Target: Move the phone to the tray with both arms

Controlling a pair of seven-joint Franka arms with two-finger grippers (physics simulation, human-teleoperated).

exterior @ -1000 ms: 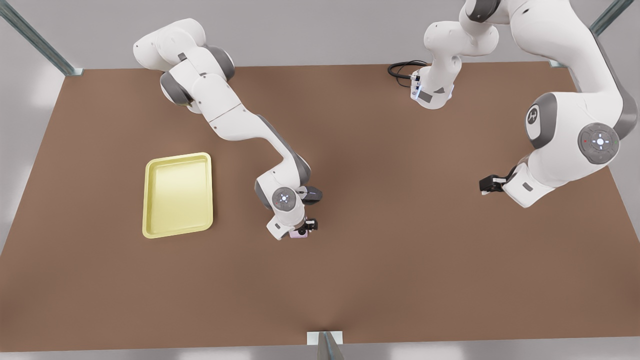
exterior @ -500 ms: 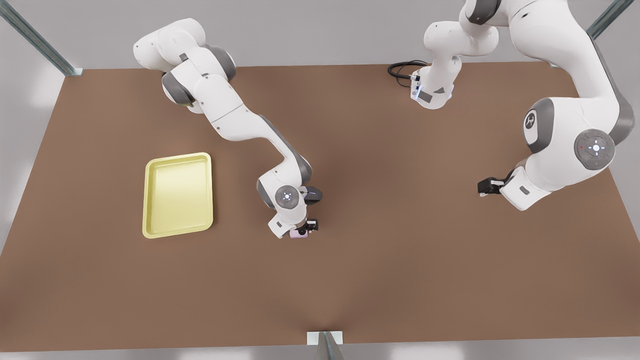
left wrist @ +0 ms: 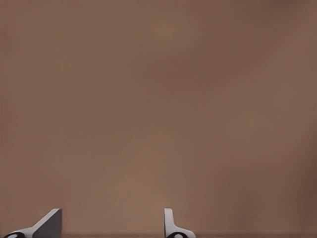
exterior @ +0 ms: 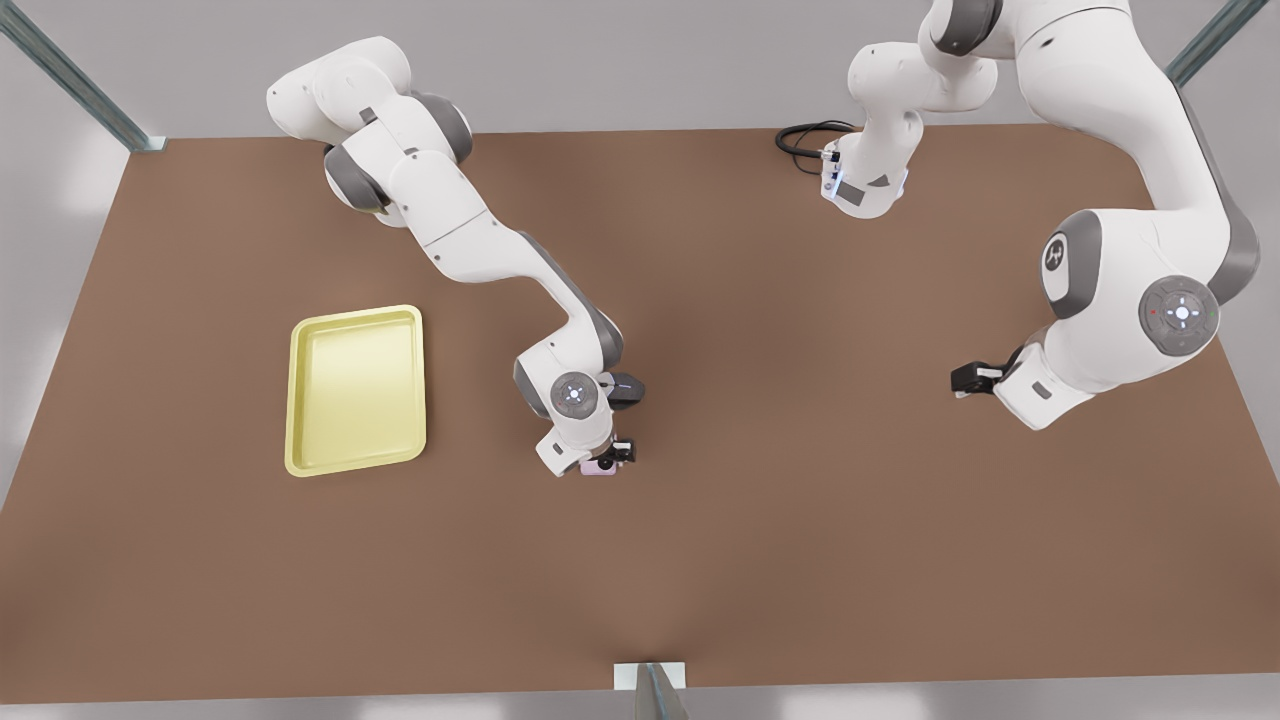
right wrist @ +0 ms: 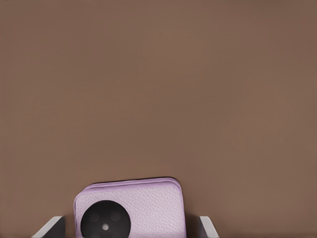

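Brown desk [exterior: 800,520] under both my arms. My right tool [exterior: 608,458] is down over the phone [right wrist: 130,210], fingers [right wrist: 49,227] spread wide, one either side of it with gaps, not touching. Phone lies flat between them, pale pink, black camera circle up. Grey mouse [exterior: 625,388] just behind that tool's wrist. Tray [exterior: 356,388] sits well apart on the side away from my other arm. My left tool [exterior: 965,378] waits far off over bare desk, fingers [left wrist: 48,224] apart, holding nothing.
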